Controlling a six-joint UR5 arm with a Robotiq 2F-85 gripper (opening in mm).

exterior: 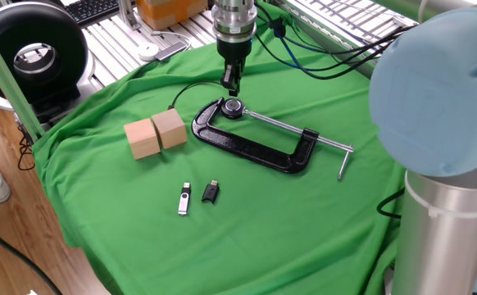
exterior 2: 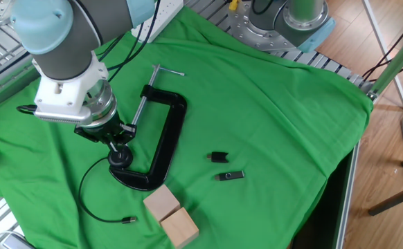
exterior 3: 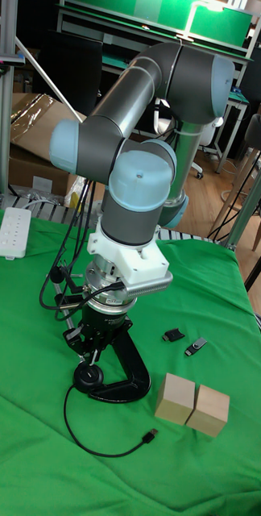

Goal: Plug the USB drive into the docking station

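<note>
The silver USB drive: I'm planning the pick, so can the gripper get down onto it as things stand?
Probably yes. The silver USB drive lies flat on open green cloth, apart from the black dongle; nothing covers it. The gripper hovers by the clamp.

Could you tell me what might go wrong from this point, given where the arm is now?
The gripper hangs just above the C-clamp; a descent or sideways sweep could strike the round black USB device clamped in it. The loose black cable curls beside the clamp and could snag the fingers. Two similar small drives, silver USB stick and black one, lie close together, so the wrong one might be grasped.
</note>
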